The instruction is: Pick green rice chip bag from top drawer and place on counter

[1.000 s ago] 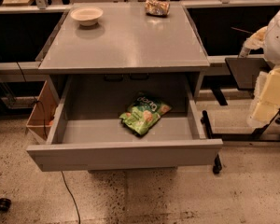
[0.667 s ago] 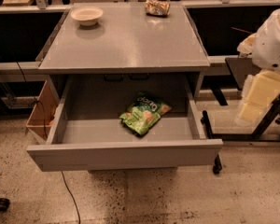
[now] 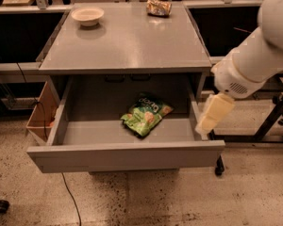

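Observation:
The green rice chip bag [image 3: 145, 116] lies flat inside the open top drawer [image 3: 127, 157], right of its middle. The grey counter [image 3: 127, 41] is directly above the drawer. My white arm comes in from the upper right. Its cream-coloured gripper [image 3: 212, 114] hangs at the drawer's right wall, right of the bag and apart from it. It holds nothing that shows.
A white bowl [image 3: 87, 15] sits at the counter's back left and a brownish-gold snack bag [image 3: 159, 7] at its back edge. A cardboard box [image 3: 40, 114] stands left of the drawer. A black wheeled frame [image 3: 269, 121] stands on the right. A cable [image 3: 68, 192] runs across the floor.
My arm has swung left and down from the right edge of the view, bringing the gripper to the drawer's right wall. The bag and the drawer have not moved.

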